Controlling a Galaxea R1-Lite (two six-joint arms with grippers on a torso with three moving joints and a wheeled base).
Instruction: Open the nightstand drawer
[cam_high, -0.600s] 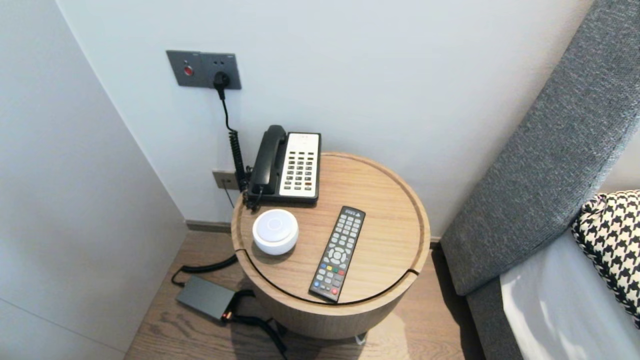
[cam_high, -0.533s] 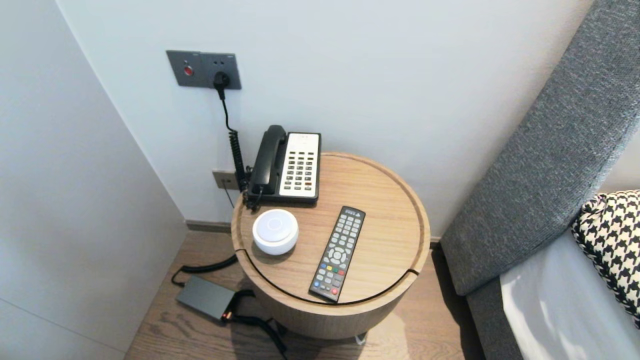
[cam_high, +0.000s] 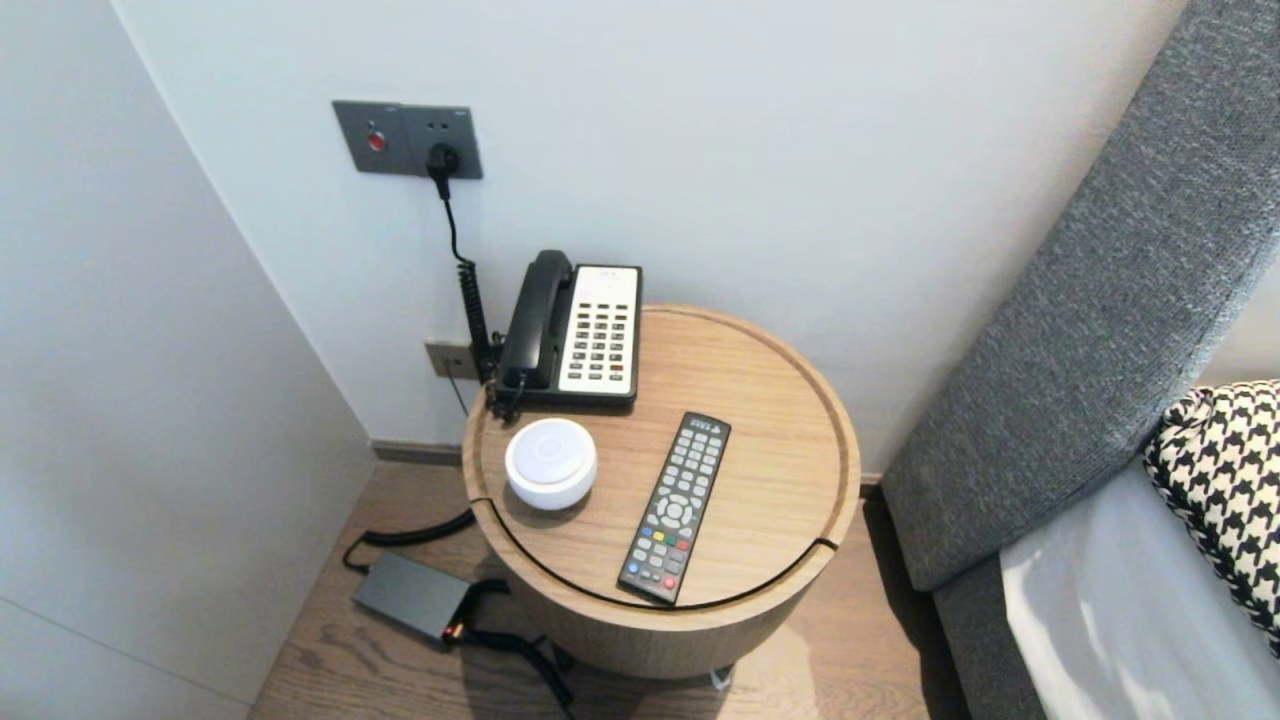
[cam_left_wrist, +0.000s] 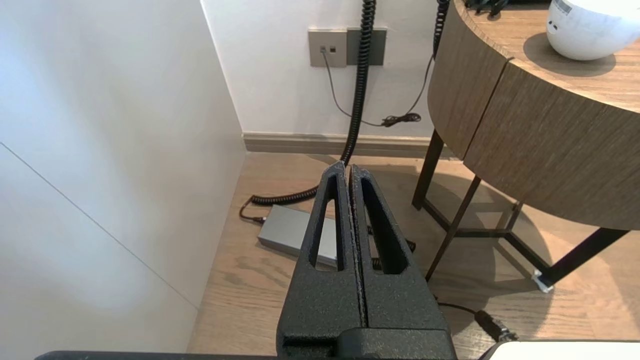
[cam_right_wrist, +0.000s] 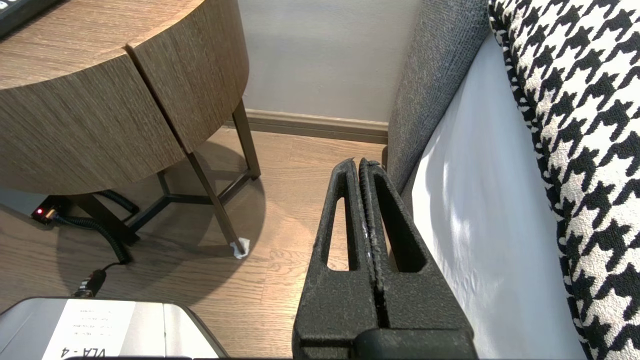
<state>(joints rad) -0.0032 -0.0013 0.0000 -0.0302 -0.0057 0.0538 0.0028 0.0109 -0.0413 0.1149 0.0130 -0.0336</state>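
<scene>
A round wooden side table (cam_high: 800, 400) carries a black remote control (cam_high: 675, 508), a white round speaker (cam_high: 550, 462) and a black-and-white desk phone (cam_high: 575, 328). Neither arm shows in the head view. My left gripper (cam_left_wrist: 346, 167) hangs low beside the table's left side, above the floor, shut and empty. In the left wrist view the speaker (cam_left_wrist: 590, 27) sits near the table's edge (cam_left_wrist: 525, 135). My right gripper (cam_right_wrist: 361, 162) hangs low between the table (cam_right_wrist: 100, 110) and the bed, shut with nothing in it.
A grey power adapter (cam_high: 410, 595) with coiled cables lies on the wood floor left of the table. A grey headboard (cam_high: 1090, 330), white sheet (cam_high: 1120, 620) and houndstooth pillow (cam_high: 1225, 480) stand at right. White walls close the back and left; a wall socket (cam_high: 408, 138) is above.
</scene>
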